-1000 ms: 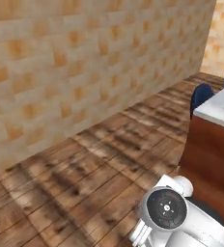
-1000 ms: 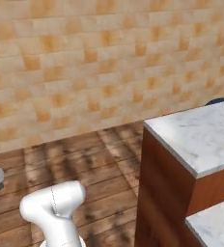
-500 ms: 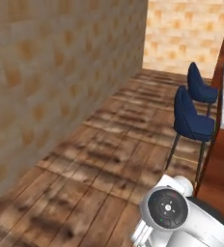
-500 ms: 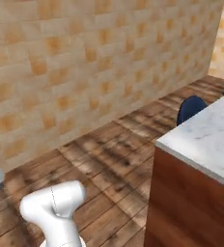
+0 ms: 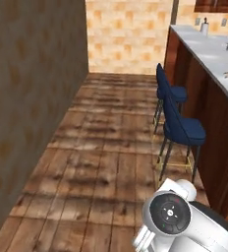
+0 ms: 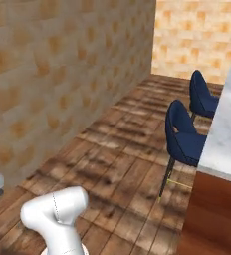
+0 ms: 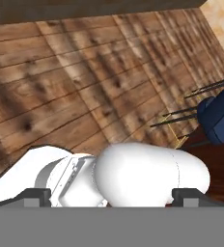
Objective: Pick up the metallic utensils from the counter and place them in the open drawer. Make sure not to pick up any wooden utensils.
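Here the table (image 5: pixel 204 49) is a long white-grey marble slab over a reddish-brown wood front, running along the right of the left base view — small items on its far end are too tiny to identify. Two blue stools (image 5: pixel 182 125) stand beside it on the plank floor (image 5: pixel 101 162). The gripper (image 7: pixel 111 195) points down at the floor, fingers spread wide, holding nothing.

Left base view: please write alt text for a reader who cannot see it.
Two blue stools stand along a marble counter with a red-brown wood front, on the right. A brown plank floor runs to a tan tiled wall, and the robot arm rises at lower right.
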Motion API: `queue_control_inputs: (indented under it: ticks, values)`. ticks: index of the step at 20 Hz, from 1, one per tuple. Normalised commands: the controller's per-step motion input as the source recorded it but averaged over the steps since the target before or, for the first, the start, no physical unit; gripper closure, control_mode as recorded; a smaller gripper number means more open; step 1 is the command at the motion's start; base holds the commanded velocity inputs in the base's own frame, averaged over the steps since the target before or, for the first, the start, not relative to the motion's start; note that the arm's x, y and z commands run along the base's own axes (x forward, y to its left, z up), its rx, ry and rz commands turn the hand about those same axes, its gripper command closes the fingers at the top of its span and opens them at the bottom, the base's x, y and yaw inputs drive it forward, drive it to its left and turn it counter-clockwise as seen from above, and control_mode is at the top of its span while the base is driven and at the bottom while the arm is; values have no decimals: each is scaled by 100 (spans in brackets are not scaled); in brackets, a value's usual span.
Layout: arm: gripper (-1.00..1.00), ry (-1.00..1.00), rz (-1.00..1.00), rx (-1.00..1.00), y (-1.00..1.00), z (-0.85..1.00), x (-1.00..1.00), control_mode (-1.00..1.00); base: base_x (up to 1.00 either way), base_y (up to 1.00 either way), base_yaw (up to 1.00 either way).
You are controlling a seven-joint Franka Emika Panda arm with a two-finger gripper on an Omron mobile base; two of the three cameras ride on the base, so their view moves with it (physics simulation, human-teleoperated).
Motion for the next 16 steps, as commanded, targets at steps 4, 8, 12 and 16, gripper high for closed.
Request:
queue_control_inputs:
  ticks: [4, 8, 12, 16]
  values:
    - [-100, 0, 0, 0, 0, 0, 0, 100, 100, 71, -57]
    - [-100, 0, 0, 0, 0, 0, 0, 100, 100, 43, -50]
    - [-100, 0, 0, 0, 0, 0, 0, 100, 100, 15, -49]
    - [-100, 0, 0, 0, 0, 0, 0, 100, 100, 1, -52]
